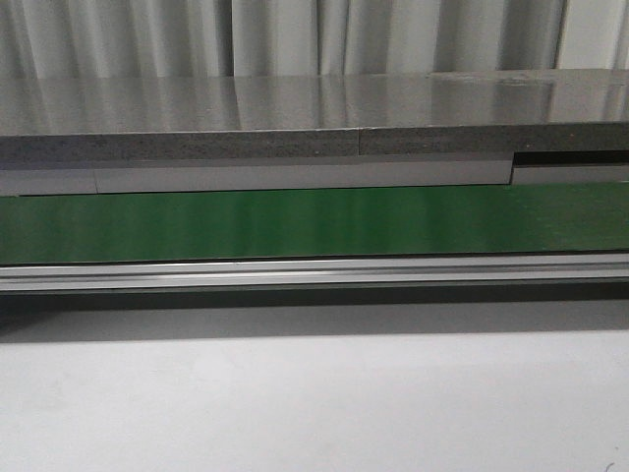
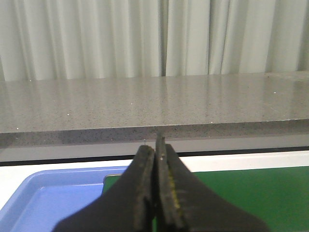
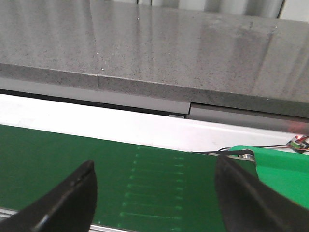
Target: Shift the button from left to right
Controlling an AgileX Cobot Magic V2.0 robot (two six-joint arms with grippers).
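- Currently I cannot make out the button for certain in any view; I cannot say where it sits. The green belt (image 1: 314, 224) shows nothing on it in the front view, from 9 o'clock to 3 o'clock.
- My left gripper (image 2: 155, 159) has its fingers pressed together, nothing between them. Below it lie a blue tray (image 2: 43, 203) at 7 o'clock and the belt at 5 o'clock of the left wrist view.
- My right gripper (image 3: 154, 193) is spread wide, both fingers hanging over the belt with nothing between them. A separate bright green tray beyond the belt's end sits at 3 o'clock of that picture.
- The grey counter (image 1: 295, 103) runs behind the belt in all views.
- Judgement: the pick is not yet begun; where the button lies can't be told.
- Risk: closed left fingers could knock the button over if lowered without opening first.
- Risk: if the belt carries the button, a late grasp would miss it or tip it.
- Risk: reaching blind toward the tray could strike its rim.
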